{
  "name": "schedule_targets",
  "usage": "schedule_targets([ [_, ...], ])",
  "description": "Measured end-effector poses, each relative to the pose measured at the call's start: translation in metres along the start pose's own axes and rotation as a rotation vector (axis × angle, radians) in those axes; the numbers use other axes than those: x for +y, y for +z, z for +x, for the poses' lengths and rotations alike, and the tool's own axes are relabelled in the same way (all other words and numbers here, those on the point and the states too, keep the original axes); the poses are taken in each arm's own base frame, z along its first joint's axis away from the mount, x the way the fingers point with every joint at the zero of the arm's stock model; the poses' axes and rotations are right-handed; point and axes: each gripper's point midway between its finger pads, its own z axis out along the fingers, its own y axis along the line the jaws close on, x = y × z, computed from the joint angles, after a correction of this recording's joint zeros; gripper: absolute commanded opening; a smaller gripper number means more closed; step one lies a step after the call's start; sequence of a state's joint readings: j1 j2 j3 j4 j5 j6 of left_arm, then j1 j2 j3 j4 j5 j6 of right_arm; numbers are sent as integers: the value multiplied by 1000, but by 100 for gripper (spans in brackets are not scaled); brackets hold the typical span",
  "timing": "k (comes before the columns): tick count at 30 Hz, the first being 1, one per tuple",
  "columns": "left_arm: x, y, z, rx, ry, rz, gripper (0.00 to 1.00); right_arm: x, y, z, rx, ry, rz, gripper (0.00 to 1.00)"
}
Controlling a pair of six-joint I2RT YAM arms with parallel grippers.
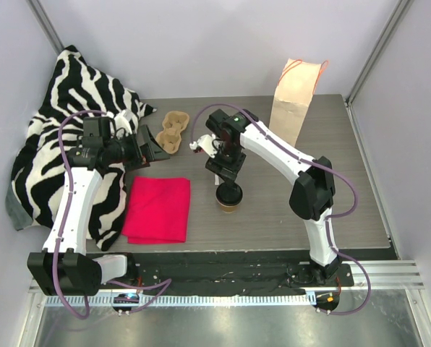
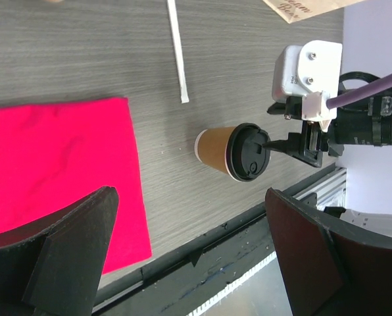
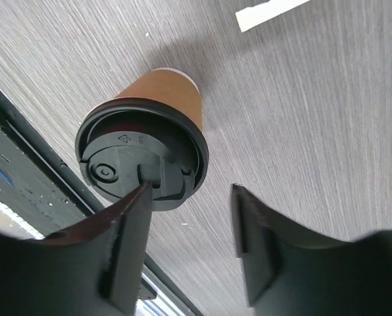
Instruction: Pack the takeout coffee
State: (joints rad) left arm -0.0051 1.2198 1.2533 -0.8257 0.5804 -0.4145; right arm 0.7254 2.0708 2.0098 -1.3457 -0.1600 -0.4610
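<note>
Grey tabletop (image 1: 346,202) bears coffee cup (image 3: 166,95) upright, lid (image 3: 133,161) up.

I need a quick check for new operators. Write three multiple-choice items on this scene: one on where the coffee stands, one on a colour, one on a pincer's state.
1. Where is the takeout coffee?
A. On the bare table, beside the pink cloth
B. On top of that cloth
C. Lifted off the table in a pincer's grip

2. What colour is its lid?
A. White
B. Red
C. Black

3. What state is the left pincer in?
A. Shut on the coffee
B. Open, holding nothing
C. Shut and empty

Answers:
1 A: the coffee's base rests on the wood grain next to the cloth.
2 C: the lid shows black in both wrist views.
3 B: its jaws stand wide apart with nothing between them.
</note>
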Motion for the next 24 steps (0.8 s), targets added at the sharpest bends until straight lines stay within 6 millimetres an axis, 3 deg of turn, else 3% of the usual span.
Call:
schedule_targets([
  [4, -8, -2, -5, -20, 37, 42, 100, -3, -14, -10, -54, -8, 7, 63],
  [8, -21, -12, -15, -93, 100, 82, 100, -7, -46, -19, -182, 13, -29, 58],
  [10, -28, -18, -21, -146, 126, 99, 100, -7, -65, -20, -270, 46, -89, 50],
  [14, -41, -23, -26, -171, 140, 158, 100, -35, -94, -3, -415, 194, -185, 36],
  [16, -44, -18, -25, -143, 126, 191, 100, -35, -93, 8, -433, 270, -253, 31],
  [21, -42, 2, -1, -82, 89, 229, 99, 4, -60, 11, -435, 439, -474, 17],
  [23, -44, 6, 13, -54, 85, 244, 93, 16, -48, 11, -443, 489, -517, 11],
  [24, -48, 7, 20, -38, 84, 257, 83, 22, -43, 12, -444, 512, -533, 9],
])
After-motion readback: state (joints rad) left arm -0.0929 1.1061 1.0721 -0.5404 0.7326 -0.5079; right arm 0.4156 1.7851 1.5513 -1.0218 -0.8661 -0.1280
